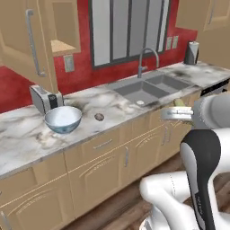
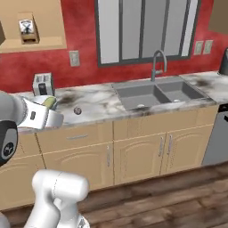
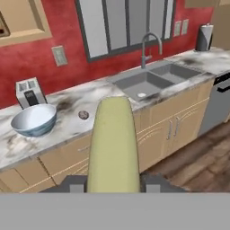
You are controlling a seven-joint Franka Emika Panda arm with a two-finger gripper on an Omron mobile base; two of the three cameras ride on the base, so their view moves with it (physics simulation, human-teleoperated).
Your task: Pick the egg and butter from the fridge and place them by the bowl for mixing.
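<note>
So the end effector (image 3: 113, 186) is clamped on the butter (image 3: 113, 143), holding it out in the air in front of the cabinets, well short of the tabletop (image 1: 27, 139). In the hand view the pale-yellow block sticks straight up between the two dark tips, gripped down at its bottom end.

Handling-wise, my guess is butter is light but soft and a bit greasy, so a low grip on a long stick could let it pivot or slide if the arm swings fast. Holding it nearer the middle would be safer, but it's already in hand, so slow moves and a gentle set-down seem the way to go.

The bowl (image 1: 63, 119) sits on the marble near the toaster (image 1: 45, 99), and the egg (image 1: 99, 117) is already lying just beside the bowl, toward the sink (image 1: 148, 87). Can't spot the fridge from here.

What's in the way: not much, really. The egg is the thing to watch, since it's fragile and could roll if bumped, so I'd drop the butter on the bare patch near the bowl but apart from the egg. The faucet (image 1: 146, 60) is well off to the side.
</note>
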